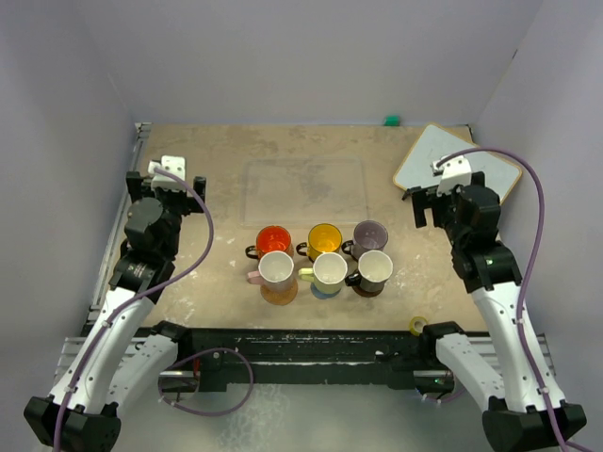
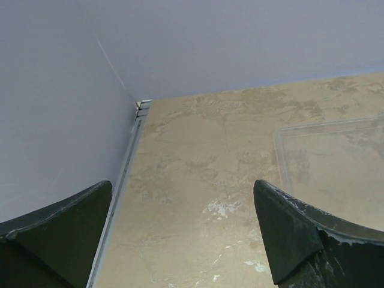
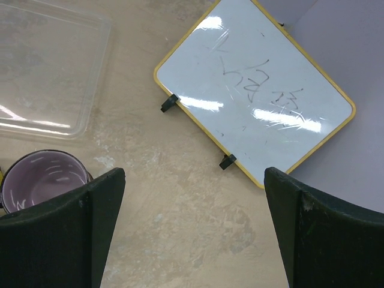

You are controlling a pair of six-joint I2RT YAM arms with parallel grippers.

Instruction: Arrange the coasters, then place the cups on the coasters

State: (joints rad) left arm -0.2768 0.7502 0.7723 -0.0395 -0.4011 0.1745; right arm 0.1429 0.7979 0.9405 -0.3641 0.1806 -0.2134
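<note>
The 6 cups (image 1: 329, 271) stand in 2 rows of 3 mid-table, with coasters (image 1: 279, 294) showing under the front 3; those under the back row cannot be made out. The rows run crosswise between the arms. The block lies to the left of the right gripper (image 1: 435, 200) and back toward its base, with the mauve-grey cup (image 3: 39, 180) just beside its left finger. The block sits to the right of the left gripper (image 1: 174, 184), well apart, so the right arm is nearer. Both grippers are spread fully wide and hold nothing. A whiteboard (image 3: 258, 90) lies ahead of the right gripper and a clear tray (image 2: 336, 162) ahead-right of the left gripper. The arrangement looks complete, though the 3 back coasters are unconfirmed
</note>
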